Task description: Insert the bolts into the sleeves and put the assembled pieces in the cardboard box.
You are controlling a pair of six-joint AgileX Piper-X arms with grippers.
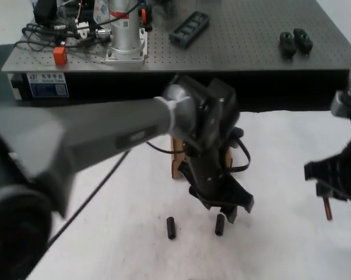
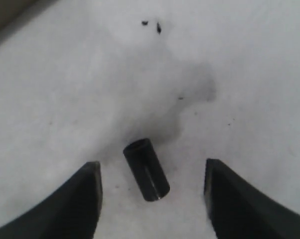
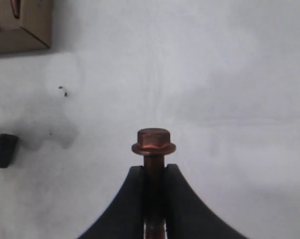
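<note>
**A:** Looking down from the high view: the left gripper (image 1: 221,211) hangs just in front of the cardboard box (image 1: 176,158), right over one sleeve (image 1: 220,224). A second sleeve (image 1: 171,227) lies on the white cloth (image 1: 123,233) beside it, on the same near side of the box.

**B:** And the right gripper (image 1: 330,186)?

**A:** Well off to the right of the box, with a copper-coloured bolt (image 1: 327,208) hanging down from it.

**B:** Over to the left wrist view: fingers (image 2: 85,199) spread wide, the sleeve lying flat on the cloth between them, touching neither.

**A:** Right wrist view: jaws clamped tight on the bolt's shank, with the hex head sticking out past the tips. A corner of the box shows beyond, well apart from the bolt.
</note>
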